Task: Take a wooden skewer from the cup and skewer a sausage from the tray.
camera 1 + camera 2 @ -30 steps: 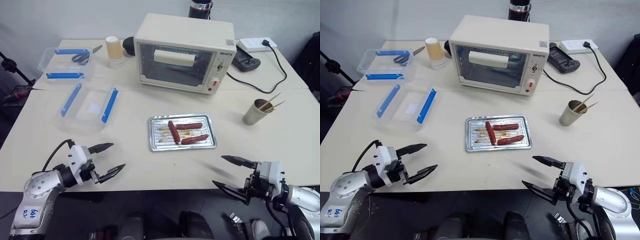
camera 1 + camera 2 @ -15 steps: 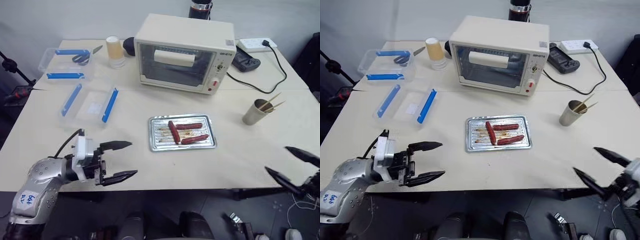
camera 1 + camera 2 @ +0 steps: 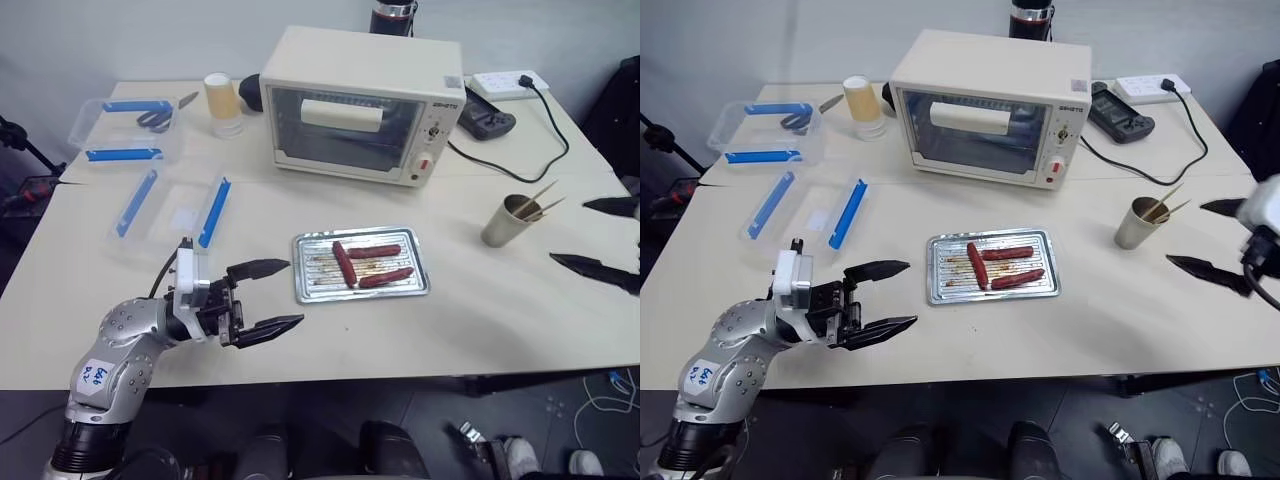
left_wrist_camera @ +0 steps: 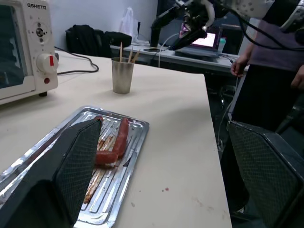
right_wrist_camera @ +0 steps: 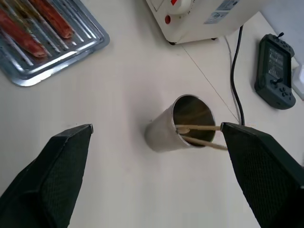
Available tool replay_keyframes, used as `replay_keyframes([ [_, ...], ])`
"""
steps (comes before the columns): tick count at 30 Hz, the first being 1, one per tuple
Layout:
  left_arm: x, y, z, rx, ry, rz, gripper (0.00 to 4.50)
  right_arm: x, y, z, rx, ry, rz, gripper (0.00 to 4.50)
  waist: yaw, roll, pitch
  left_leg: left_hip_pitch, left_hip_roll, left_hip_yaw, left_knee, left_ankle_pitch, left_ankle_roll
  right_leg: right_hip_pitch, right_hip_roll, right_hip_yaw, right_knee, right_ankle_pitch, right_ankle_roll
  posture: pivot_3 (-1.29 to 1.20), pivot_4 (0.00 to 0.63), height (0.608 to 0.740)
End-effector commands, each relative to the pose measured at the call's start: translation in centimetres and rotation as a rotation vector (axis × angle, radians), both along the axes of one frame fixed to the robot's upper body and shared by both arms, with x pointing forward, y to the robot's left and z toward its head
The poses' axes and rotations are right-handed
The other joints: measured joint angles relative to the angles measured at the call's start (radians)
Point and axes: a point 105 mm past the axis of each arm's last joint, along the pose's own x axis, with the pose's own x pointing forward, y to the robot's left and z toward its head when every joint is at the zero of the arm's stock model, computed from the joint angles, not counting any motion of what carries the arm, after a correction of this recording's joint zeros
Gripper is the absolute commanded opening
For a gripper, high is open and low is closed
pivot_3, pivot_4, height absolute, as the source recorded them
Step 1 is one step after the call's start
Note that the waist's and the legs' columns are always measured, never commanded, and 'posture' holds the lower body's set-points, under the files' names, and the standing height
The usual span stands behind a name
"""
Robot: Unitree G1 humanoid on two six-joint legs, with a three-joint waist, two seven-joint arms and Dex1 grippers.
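The right end effector (image 3: 1212, 238) hangs released and empty at the right edge of the surface (image 3: 500, 310), its two black fingers spread wide just right of the cup (image 3: 502, 221), not touching it. Wooden skewers (image 5: 198, 134) lean out of the cup toward the right. The left end effector (image 3: 270, 297) is likewise released and empty, low over the near left part of the surface, fingers pointing right at the tray (image 3: 420, 284), just short of its left rim. Three sausages (image 3: 345, 263) lie in the tray, mid-surface. Bare surface stretches between tray and cup and along the near edge. The toaster oven (image 3: 360, 105) stands farther back, clear boxes with blue clips (image 3: 170, 200) far left.
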Motion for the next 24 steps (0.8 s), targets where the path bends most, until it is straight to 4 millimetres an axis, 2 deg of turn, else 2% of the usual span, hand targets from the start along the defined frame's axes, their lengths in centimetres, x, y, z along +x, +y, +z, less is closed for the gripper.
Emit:
replay_keyframes([
  [1,-0.1,-0.5,0.4,-0.008,-0.031,-0.005,4.48,1.8,-0.7,-0.1,-0.082,0.032,-0.003,4.50,-0.002,0.001,0.001,0.000,-0.001,0.001,0.000,0.000,0.000,0.000,0.000,0.000,-0.001,0.000,0.001,0.00,0.150,0.740],
  [8,-0.2,-0.5,0.3,-0.014,-0.045,0.032,4.48,3.9,-0.9,-0.6,-0.150,0.136,0.053,4.50,-0.005,0.002,0.001,0.000,-0.001,0.003,0.000,0.000,0.000,0.000,0.001,0.000,-0.002,0.000,0.001,0.00,0.150,0.740],
  [13,-0.5,-0.7,0.1,-0.015,-0.043,0.038,4.48,5.1,-0.8,-0.8,-0.163,0.139,0.074,4.50,-0.005,0.002,0.001,0.000,-0.001,0.003,0.000,0.000,0.000,0.000,0.001,0.000,-0.002,0.001,0.001,0.00,0.150,0.740],
  [17,-0.7,-0.7,0.1,-0.013,-0.044,0.045,4.50,5.6,-0.8,-1.0,-0.168,0.142,0.075,3.59,-0.003,0.002,0.001,0.000,0.000,0.003,0.000,0.000,0.000,0.000,0.001,0.000,-0.001,0.001,0.001,0.00,0.150,0.740],
  [24,-0.9,-0.8,0.0,-0.010,-0.040,0.053,4.50,6.2,-1.1,-1.0,-0.184,0.127,0.068,1.24,-0.006,0.002,0.001,0.000,0.000,0.003,0.000,0.000,0.000,0.000,0.001,0.000,-0.001,0.001,0.001,0.00,0.150,0.740],
])
